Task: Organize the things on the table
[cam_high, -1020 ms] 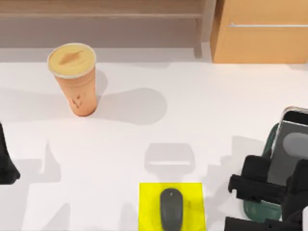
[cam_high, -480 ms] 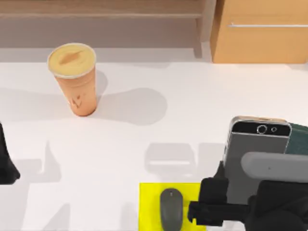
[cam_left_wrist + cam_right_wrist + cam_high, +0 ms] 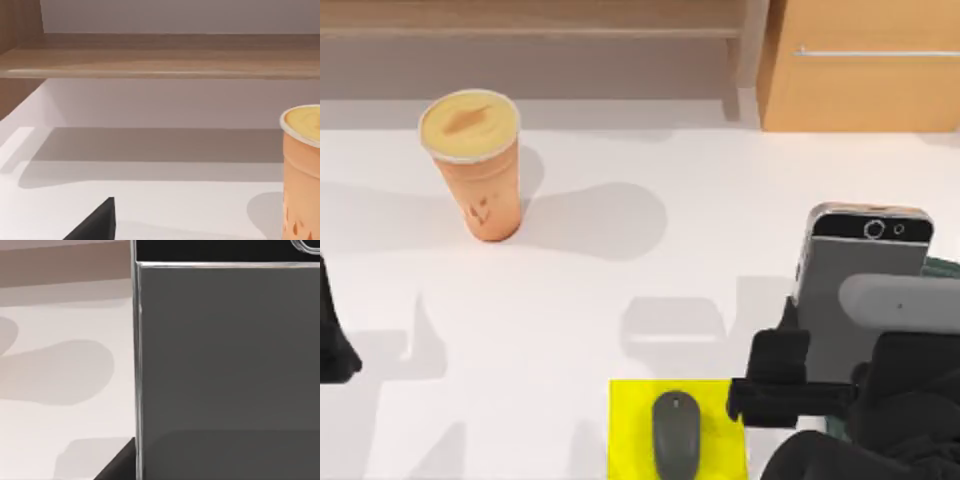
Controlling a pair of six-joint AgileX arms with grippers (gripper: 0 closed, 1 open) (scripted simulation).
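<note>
The orange paper cup with its tan lid stands upright at the table's back left, also in the left wrist view. The dark grey mouse lies on the yellow pad at the front edge. My right gripper is shut on the silver-edged smartphone, holding it in the air at the front right with its camera end pointing to the back. The phone's grey back is close up in the right wrist view. My left arm is parked at the left edge.
A sliver of the dark green stand shows beside the held phone at the right edge. A tan wooden cabinet with a metal handle stands at the back right, and a wooden shelf runs along the back.
The right gripper lifted the smartphone off the green stand and swung it left; over the last half second it drifted slightly right and toward the back. Cup, mouse and left arm stayed put.
</note>
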